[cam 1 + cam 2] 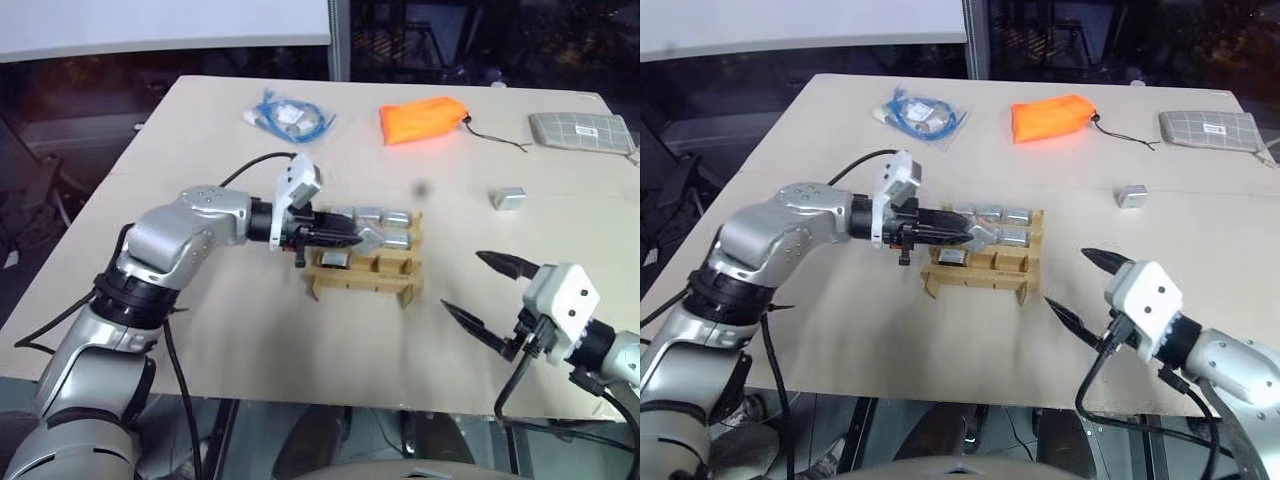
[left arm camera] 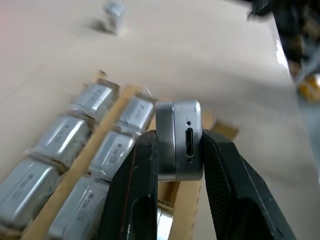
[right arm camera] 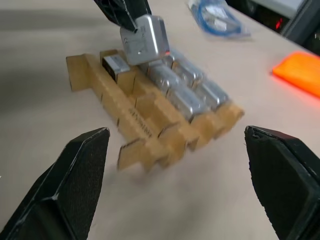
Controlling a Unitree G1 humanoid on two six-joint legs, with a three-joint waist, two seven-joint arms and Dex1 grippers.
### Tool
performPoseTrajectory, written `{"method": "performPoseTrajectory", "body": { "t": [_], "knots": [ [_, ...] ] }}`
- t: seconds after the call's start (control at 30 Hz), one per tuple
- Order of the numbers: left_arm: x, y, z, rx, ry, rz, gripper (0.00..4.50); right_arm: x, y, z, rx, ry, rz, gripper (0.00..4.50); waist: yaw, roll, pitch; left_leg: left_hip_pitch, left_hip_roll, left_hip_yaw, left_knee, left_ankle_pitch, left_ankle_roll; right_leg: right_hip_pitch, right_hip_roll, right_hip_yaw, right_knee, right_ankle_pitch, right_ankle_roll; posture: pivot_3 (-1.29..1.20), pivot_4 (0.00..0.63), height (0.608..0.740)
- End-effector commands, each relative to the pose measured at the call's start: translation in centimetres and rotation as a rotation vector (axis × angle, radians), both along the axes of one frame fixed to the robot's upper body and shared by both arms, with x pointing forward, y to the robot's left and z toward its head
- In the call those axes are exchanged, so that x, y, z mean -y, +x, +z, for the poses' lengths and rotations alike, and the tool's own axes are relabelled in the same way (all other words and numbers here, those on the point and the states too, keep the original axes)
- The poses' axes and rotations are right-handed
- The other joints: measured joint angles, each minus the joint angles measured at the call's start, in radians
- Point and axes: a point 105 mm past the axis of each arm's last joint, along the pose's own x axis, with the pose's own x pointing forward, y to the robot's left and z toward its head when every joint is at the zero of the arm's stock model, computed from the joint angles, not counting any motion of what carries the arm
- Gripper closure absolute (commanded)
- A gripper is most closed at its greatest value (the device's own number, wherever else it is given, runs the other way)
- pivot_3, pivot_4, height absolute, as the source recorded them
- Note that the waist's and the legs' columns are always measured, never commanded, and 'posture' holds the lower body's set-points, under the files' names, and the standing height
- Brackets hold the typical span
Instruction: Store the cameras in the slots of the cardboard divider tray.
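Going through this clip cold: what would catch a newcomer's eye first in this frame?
First, the left gripper over the cardboard divider tray at mid-table, shut on a silver camera, with several cameras already sitting in the tray's slots. Next, the bright orange pouch at the far edge, and one loose camera lying alone to the tray's right. The right gripper hangs wide open near the front edge.

It looks like a lab or workroom: a big plain table (image 1: 250, 330), a blue cable bag (image 1: 288, 114), dark windows behind.
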Motion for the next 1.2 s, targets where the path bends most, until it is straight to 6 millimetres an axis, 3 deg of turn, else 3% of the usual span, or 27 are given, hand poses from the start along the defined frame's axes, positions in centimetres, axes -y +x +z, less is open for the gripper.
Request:
{"method": "performPoseTrajectory", "body": {
  "t": [0.03,0.6,0.67,0.73,0.77,0.83,0.93,1.0,1.1,1.2],
  "knots": [
    [-0.4,0.8,-0.1,0.053,0.069,-0.057,3.77,-0.1,-0.9,1.0,0.055,0.012,-0.019,0.19,-0.002,0.000,0.000,0.000,0.000,0.000,0.000,0.000,0.000,0.000,0.000,0.000,0.000,0.000,0.000,0.00,0.150,0.740],
    [-0.3,2.0,-2.3,0.148,0.241,-0.182,3.77,0.5,-2.1,0.1,0.047,-0.006,-0.086,0.19,-0.005,0.000,0.000,0.000,0.000,0.000,0.001,0.000,0.001,0.000,0.000,-0.001,0.002,0.000,0.000,0.00,0.150,0.740],
    [0.0,1.9,-1.9,0.156,0.228,-0.189,2.77,0.5,-2.1,0.1,0.046,-0.007,-0.088,0.05,-0.006,0.000,0.000,0.000,0.000,-0.001,0.002,-0.001,0.001,0.000,0.000,-0.001,0.003,0.000,0.000,0.00,0.150,0.740],
    [0.3,2.0,-0.9,0.190,0.182,-0.165,2.14,0.6,-1.9,0.0,0.044,0.000,-0.092,0.05,-0.006,0.000,0.000,0.000,0.000,-0.001,0.002,-0.001,0.002,0.000,0.001,-0.001,0.005,0.000,0.001,0.00,0.150,0.740],
    [0.4,1.8,-0.3,0.198,0.159,-0.165,1.55,0.6,-1.8,0.0,0.043,0.002,-0.094,0.05,-0.006,0.000,0.000,0.000,0.000,-0.001,0.003,-0.001,0.002,0.000,0.001,-0.001,0.005,0.000,0.001,0.00,0.150,0.740],
    [0.3,1.2,0.9,0.193,0.110,-0.155,1.34,0.6,-1.3,-0.1,0.037,0.011,-0.101,0.05,-0.009,-0.001,0.000,0.000,0.000,-0.001,0.003,-0.001,0.002,0.000,0.000,-0.001,0.005,0.000,0.001,0.00,0.150,0.740],
    [0.0,0.2,2.6,0.221,0.020,-0.131,1.34,1.0,0.3,-0.3,0.043,0.021,-0.155,0.05,-0.018,-0.001,0.000,0.000,0.000,-0.001,0.003,-0.001,0.002,0.000,0.000,-0.001,0.005,0.000,0.001,0.00,0.150,0.740],
    [-0.2,-0.4,3.7,0.250,-0.069,-0.084,1.34,1.6,2.3,-0.6,0.034,0.039,-0.226,0.05,-0.031,-0.001,0.000,0.000,0.000,-0.001,0.003,0.000,0.000,0.000,0.000,-0.001,0.005,0.000,0.000,0.00,0.150,0.740],
    [-0.6,-1.6,4.6,0.293,-0.242,0.028,1.34,3.2,6.9,-1.5,0.017,0.032,-0.373,0.05,-0.029,-0.001,0.000,0.001,0.000,-0.001,0.003,0.001,0.000,0.000,0.000,0.000,0.006,0.000,0.000,0.00,0.150,0.740],
    [-1.6,-3.0,3.5,0.300,-0.301,0.126,1.34,4.7,11.5,-1.5,0.020,0.063,-0.491,0.05,-0.039,0.000,0.000,0.002,0.001,0.002,0.003,0.002,-0.002,0.000,0.001,0.003,0.006,0.000,0.000,0.00,0.150,0.740]
  ]
}}
